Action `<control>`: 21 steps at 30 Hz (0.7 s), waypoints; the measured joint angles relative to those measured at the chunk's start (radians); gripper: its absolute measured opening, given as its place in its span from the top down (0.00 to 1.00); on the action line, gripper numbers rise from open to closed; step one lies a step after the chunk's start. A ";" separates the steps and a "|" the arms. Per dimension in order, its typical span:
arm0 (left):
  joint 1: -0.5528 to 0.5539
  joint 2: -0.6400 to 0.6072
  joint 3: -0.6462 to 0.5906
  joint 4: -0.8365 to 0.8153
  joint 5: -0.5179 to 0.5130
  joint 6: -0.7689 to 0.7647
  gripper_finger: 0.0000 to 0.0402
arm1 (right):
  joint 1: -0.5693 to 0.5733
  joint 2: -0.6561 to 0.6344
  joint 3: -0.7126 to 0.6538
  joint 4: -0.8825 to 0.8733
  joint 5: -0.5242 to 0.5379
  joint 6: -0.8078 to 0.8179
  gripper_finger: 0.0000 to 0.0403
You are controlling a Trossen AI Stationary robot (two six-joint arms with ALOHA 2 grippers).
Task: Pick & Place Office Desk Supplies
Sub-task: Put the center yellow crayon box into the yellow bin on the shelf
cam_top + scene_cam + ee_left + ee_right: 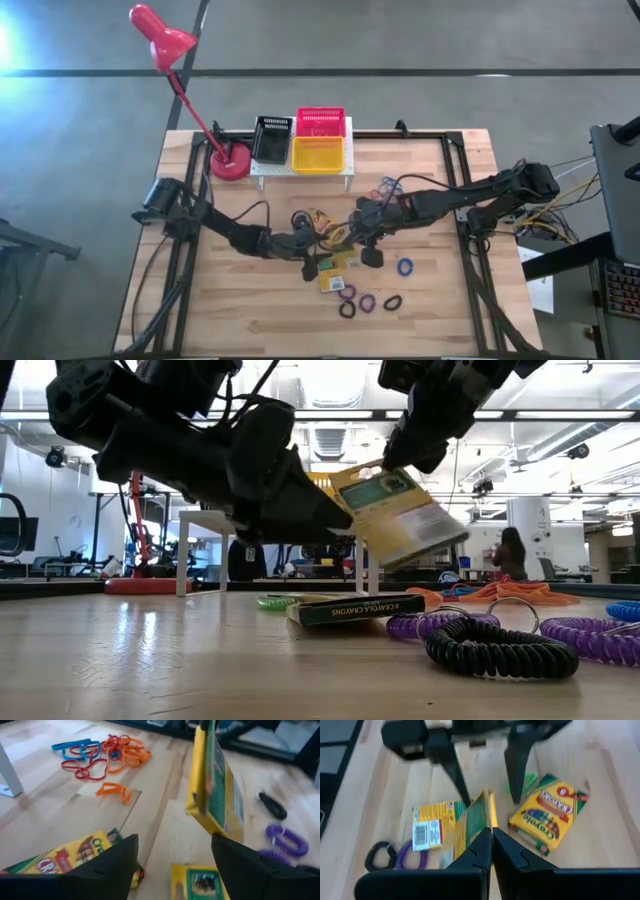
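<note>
Yellow-green, the lifted crayon box [400, 515] hangs edge-on above the table [200, 300], pinched in the right gripper [491, 836], whose fingers are clamped on its upper edge. Left of the box the left gripper [172, 852] faces it with fingers apart, the box's flat sides just ahead of the gap.

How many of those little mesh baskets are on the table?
3, all on the white stand at the table's far edge: the black basket beside the lamp, then the yellow basket with the red basket behind it. None seems hidden.
</note>
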 joint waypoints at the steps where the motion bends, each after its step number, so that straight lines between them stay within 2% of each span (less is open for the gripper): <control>1: 0.000 0.011 0.002 0.026 0.003 -0.005 0.33 | 0.000 0.000 0.000 0.008 0.000 0.000 0.98; 7: -0.008 0.066 0.043 0.096 0.041 0.014 0.32 | 0.000 0.001 0.000 0.007 0.006 0.000 0.98; 15: -0.017 0.070 0.033 0.089 0.063 0.013 0.38 | 0.005 0.000 0.000 -0.037 0.008 0.000 0.98; 21: -0.017 0.070 0.030 0.111 0.051 -0.002 0.39 | 0.017 -0.007 0.000 -0.024 0.009 0.004 0.98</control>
